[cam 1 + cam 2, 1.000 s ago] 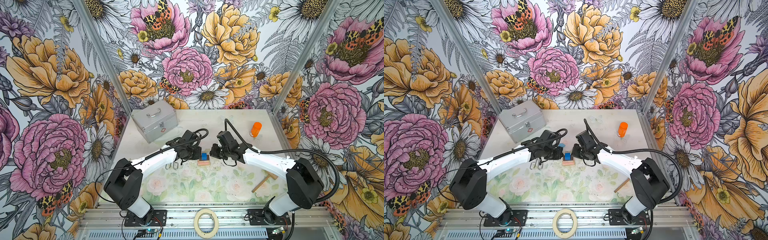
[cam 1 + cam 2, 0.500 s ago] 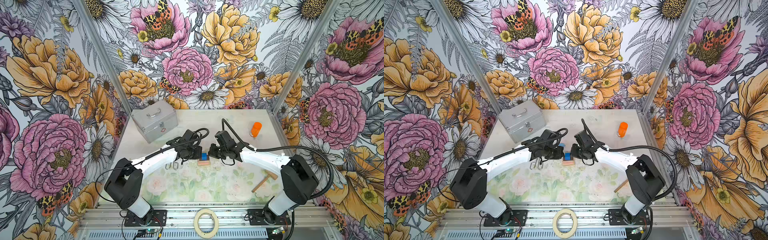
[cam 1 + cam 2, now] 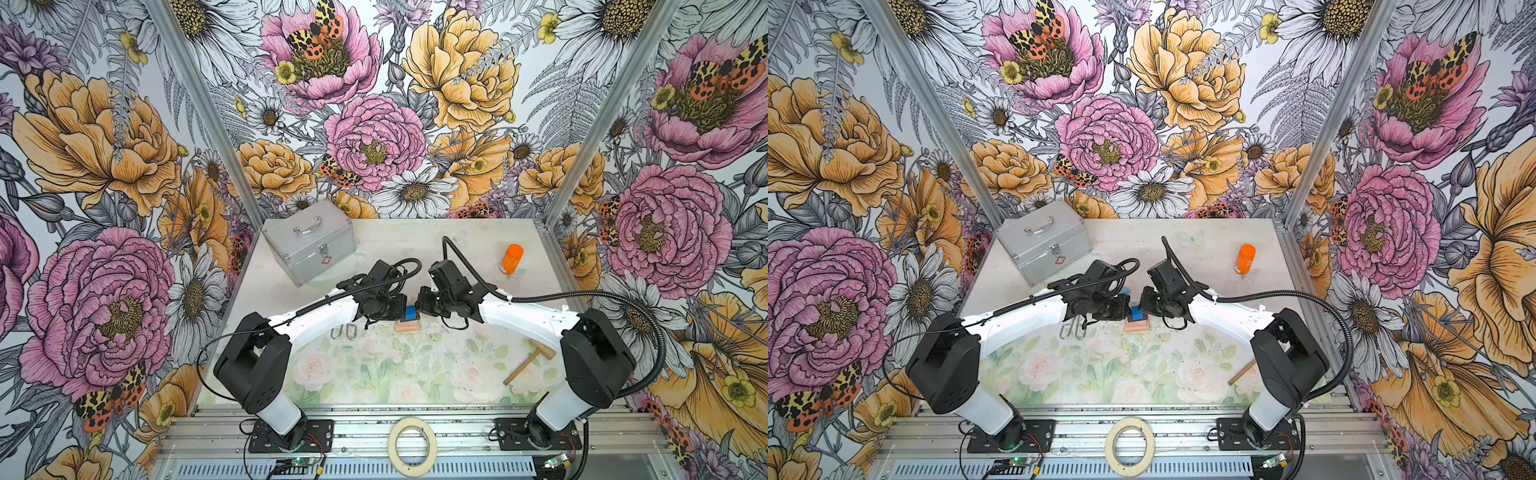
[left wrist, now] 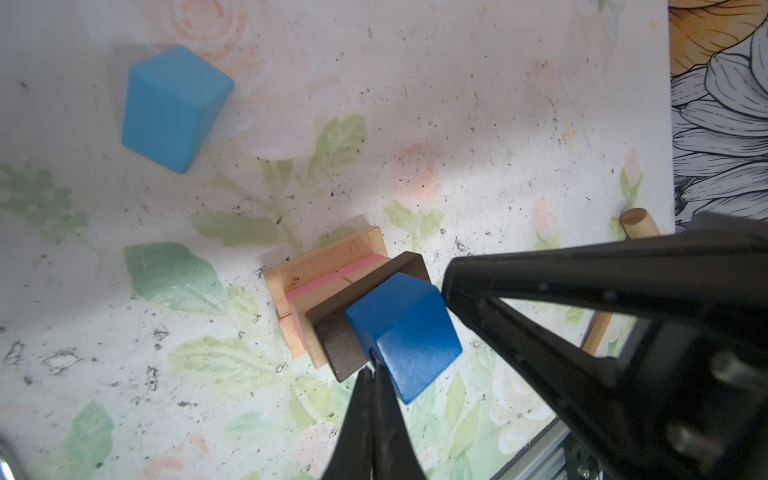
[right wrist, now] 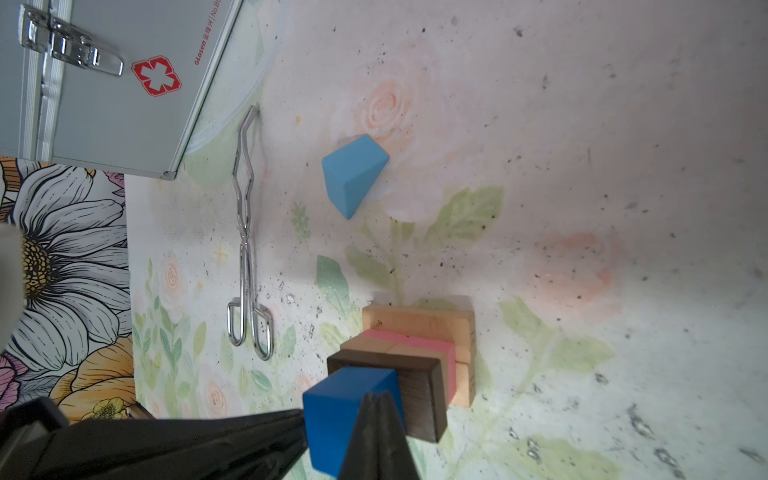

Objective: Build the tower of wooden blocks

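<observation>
The wood block tower [image 3: 408, 323] stands mid-surface [image 3: 395, 374]. It has a tan base, a pink-and-tan layer, a dark brown bar [image 5: 422, 390] and a dark blue cube [image 4: 405, 328] on top. The left claw [image 4: 372, 370] and the right claw [image 5: 380, 401] flank the tower's top cube from opposite sides. Each has its fingers pressed together, pinching nothing, with the tips right at the cube; contact is unclear. A lighter blue cube [image 5: 353, 174] lies apart from the tower. Silver tongs [image 5: 249, 249] lie farther off on the tower's left-arm side.
</observation>
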`<act>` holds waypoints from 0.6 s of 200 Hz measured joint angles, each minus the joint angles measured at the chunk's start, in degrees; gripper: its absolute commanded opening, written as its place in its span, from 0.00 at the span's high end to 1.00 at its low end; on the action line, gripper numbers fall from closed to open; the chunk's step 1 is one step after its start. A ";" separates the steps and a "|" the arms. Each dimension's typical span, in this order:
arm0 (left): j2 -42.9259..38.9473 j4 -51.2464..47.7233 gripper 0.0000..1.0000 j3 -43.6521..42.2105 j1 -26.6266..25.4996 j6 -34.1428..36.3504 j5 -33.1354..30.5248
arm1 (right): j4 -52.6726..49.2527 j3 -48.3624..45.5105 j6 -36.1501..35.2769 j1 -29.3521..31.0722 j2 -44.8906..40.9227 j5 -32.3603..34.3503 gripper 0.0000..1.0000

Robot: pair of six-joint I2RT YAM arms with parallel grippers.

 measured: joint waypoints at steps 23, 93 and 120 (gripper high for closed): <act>-0.02 0.02 0.98 0.00 0.00 0.00 0.00 | 0.00 0.00 0.00 0.00 0.00 0.00 1.00; -0.83 0.00 0.98 -0.20 0.17 -0.09 -0.17 | 0.02 -0.17 0.00 -0.68 -0.20 0.52 1.00; -2.78 -0.17 0.98 -0.46 0.68 -0.44 -0.48 | 0.04 -0.90 0.00 -2.05 -0.90 1.07 1.00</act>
